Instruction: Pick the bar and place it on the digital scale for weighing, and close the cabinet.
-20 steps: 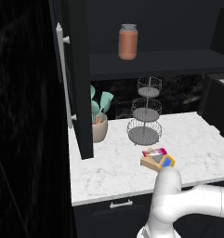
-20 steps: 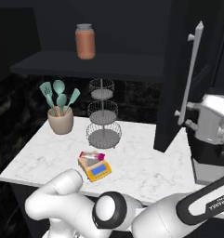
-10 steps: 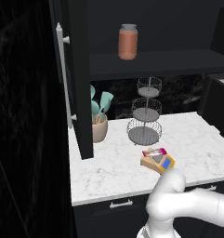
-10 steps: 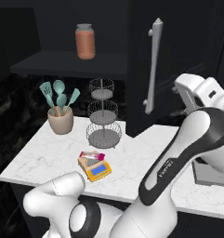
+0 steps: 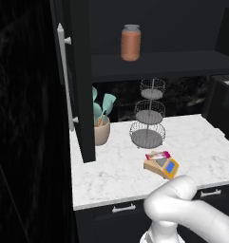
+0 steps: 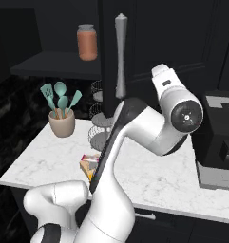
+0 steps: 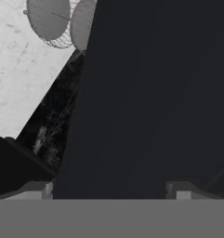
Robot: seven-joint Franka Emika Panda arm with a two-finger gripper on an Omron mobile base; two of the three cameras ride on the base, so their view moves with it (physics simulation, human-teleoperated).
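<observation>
Going left to right in the left base view: the left cabinet door (image 5: 80,80) stands swung out over the tabletop (image 5: 106,175), its long silver handle (image 5: 66,78) facing left. Just right of it sits a pot of teal utensils (image 5: 102,121), then the wire basket (image 5: 147,116), with a jar (image 5: 130,42) on the shelf above. Nearer and right of the basket, the bar (image 5: 157,155) already lies on top of the scale (image 5: 162,166), so I judge the weighing step done and the cabinet closing the step in hand.

In the right base view my arm reaches up toward the right door (image 6: 117,52), whose handle (image 6: 120,57) shows face-on. In the hand view my claw (image 7: 108,188) looks at a flat dark panel, the tips wide apart with nothing between them; whether they touch the panel I cannot tell.

The doors look stiff, hinged and smooth-faced, probably slippery to push on a flat panel. I judge the far edge from the hinge, or the bar handle, the best place to press or hook, and a steady swing is safer than a shove.
</observation>
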